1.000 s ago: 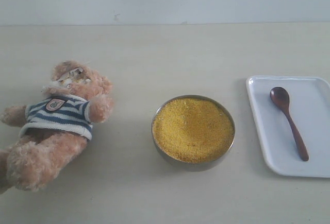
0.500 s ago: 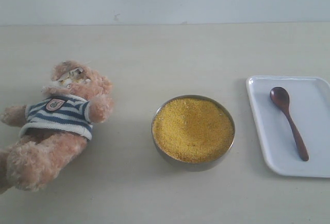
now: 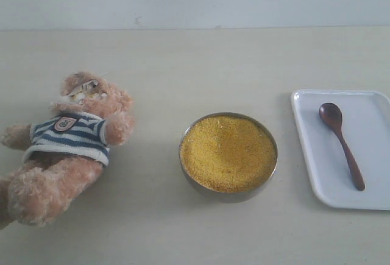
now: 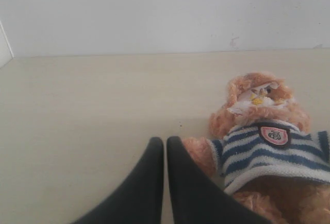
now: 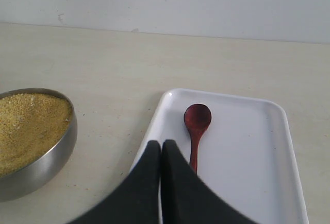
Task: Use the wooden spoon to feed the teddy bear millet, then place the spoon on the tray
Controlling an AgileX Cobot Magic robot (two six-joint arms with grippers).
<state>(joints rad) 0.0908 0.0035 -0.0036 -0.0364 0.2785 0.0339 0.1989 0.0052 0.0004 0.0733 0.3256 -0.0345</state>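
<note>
While the wooden spoon [image 3: 341, 145] is lying on the tray [image 3: 304, 103] by the right edge of the surface [image 3: 183, 64], handle pointing at the near edge, the right jaws, closed and empty, are facing that handle, nearer than the equally closed left jaws.

The exterior view looks down on part of the tabletop [image 3: 183, 64]. Each wrist view sits low and close; left shares the teddy bear [image 4: 268, 147], right the tray [image 5: 247, 147].
</note>
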